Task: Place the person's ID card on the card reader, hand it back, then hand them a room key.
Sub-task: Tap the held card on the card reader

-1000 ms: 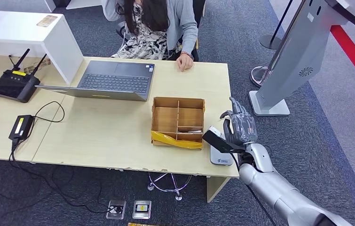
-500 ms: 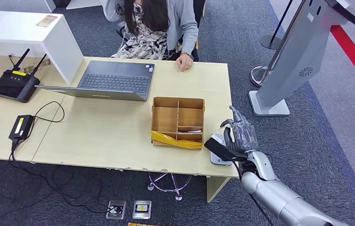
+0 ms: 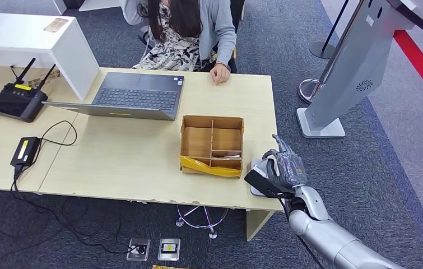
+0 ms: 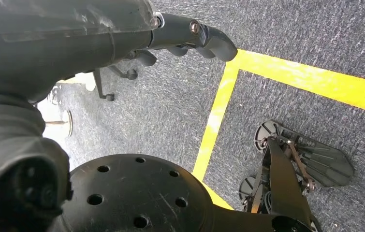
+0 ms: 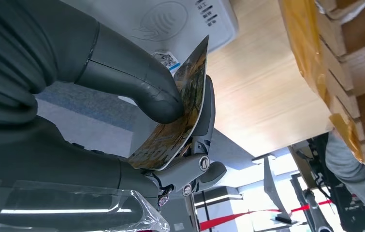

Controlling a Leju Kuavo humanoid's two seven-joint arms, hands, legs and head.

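ID card [image 5: 178, 113] pinched between thumb and fingers of my right hand [image 3: 283, 171], held just over the white card reader [image 3: 258, 178] at the desk's [image 3: 136, 157] front right corner, beside the cardboard box [image 3: 212, 144]. My left hand [image 4: 190, 36] hangs over carpet, fingers extended, holding nothing.

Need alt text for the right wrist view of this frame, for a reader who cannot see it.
The robot's right hand pinches a picture-printed ID card between thumb and fingers, close beside the white card reader on the wooden desk. A cardboard divider box with yellow tape sits at the frame's edge.
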